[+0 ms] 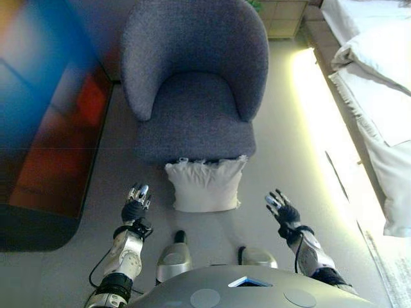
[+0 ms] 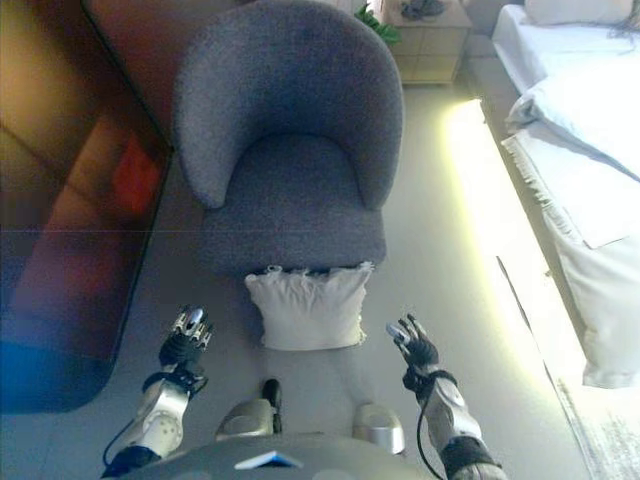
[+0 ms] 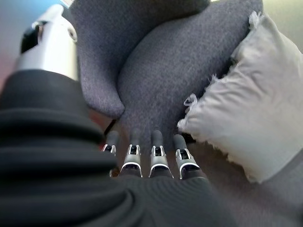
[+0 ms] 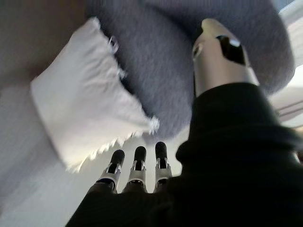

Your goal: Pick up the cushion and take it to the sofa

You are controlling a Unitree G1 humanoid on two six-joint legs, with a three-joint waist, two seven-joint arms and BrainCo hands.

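A white fringed cushion (image 1: pixel 205 185) leans upright on the floor against the front of a grey-blue tub armchair (image 1: pixel 192 83). My left hand (image 1: pixel 137 204) is open and empty, apart from the cushion on its right. My right hand (image 1: pixel 281 208) is open and empty, apart from the cushion on its left. The left wrist view shows my fingers (image 3: pixel 154 158) straight, with the cushion (image 3: pixel 251 109) and the armchair (image 3: pixel 161 80) past them. The right wrist view shows my fingers (image 4: pixel 137 168) straight below the cushion (image 4: pixel 85 104).
A dark low cabinet (image 1: pixel 45 147) stands at the left. A bed with white bedding (image 1: pixel 379 77) runs along the right, with a lit strip (image 1: pixel 314 109) at its base. A small wooden side table (image 2: pixel 425 35) stands behind the armchair.
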